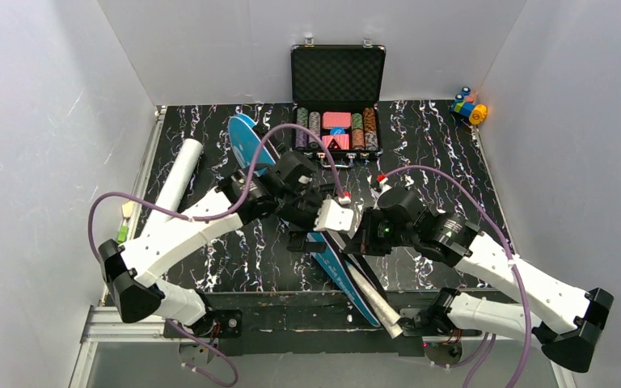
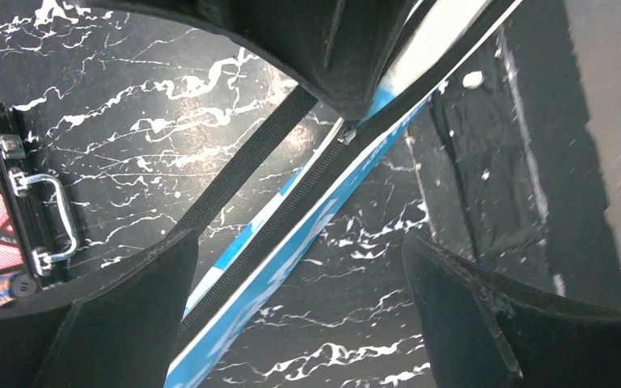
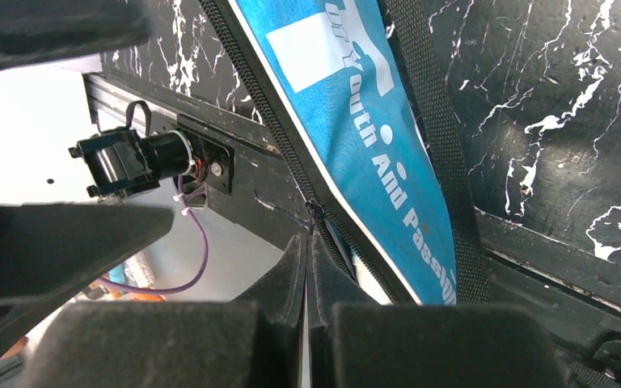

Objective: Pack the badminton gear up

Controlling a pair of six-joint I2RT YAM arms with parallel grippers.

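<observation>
Closest to the lens in the right wrist view: right gripper (image 3: pixel 306 246), fingers pressed together, tips right at the zip slider of the blue bag (image 3: pixel 356 129); cannot tell whether pinching it. In the left wrist view, left gripper (image 2: pixel 297 238) spread wide, the same bag's zipped edge and black strap running between the fingers. Seen from above, bag lying diagonally from 11 o'clock to 5 o'clock, narrow end overhanging the near edge and the metal rail (image 1: pixel 291 319). White tube (image 1: pixel 179 174) at 9 o'clock, along the left edge, well apart from both grippers. Open room on the table (image 1: pixel 445 186) at 3 o'clock and again at 7 o'clock. Poker-chip case (image 1: pixel 338 97) at 12 o'clock by the far wall, lid up; toy blocks (image 1: pixel 469 107) at 1 o'clock in the far right corner. Black marbled top with white veins, plain pale walls on three sides.
</observation>
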